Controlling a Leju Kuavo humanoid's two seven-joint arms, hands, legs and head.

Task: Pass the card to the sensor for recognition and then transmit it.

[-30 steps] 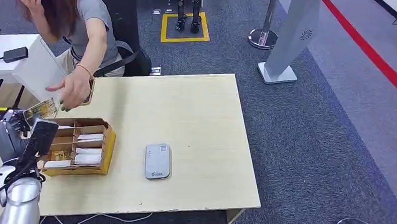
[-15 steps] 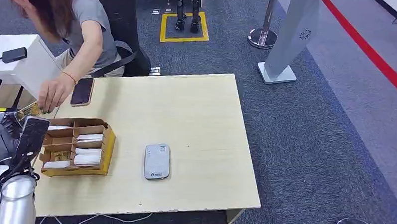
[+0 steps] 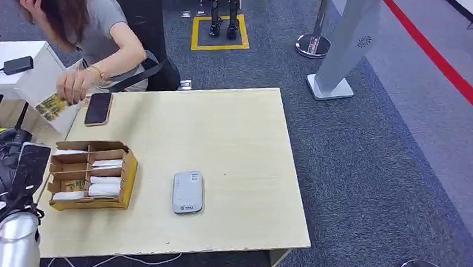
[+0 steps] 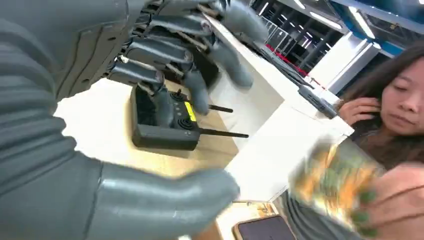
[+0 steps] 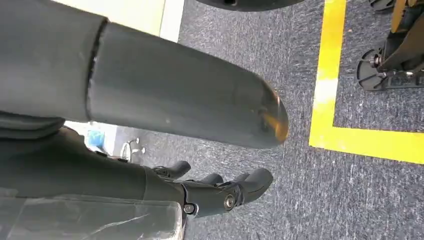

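Left hand [image 3: 10, 155] raised at the table's left edge, fingers [image 4: 165, 55] apart and holding nothing, thumb spread away from them. Card [image 3: 52, 105], yellow-green print, is in the person's hand [image 3: 75, 85], off the table's far left corner above the white cabinet [image 3: 34, 79]; blurred in the left wrist view. Sensor [image 3: 188, 192], a grey-white reader, lies flat mid-table [image 3: 222, 139], well apart from the card. Cardboard divider box [image 3: 93, 176] with white cards sits just left of the sensor. Phone [image 3: 98, 108] lies face up near the far left corner. Black remote controller with antennas beyond the left hand. Right hand [image 5: 220, 192] hangs over grey carpet, fingers extended, holding nothing
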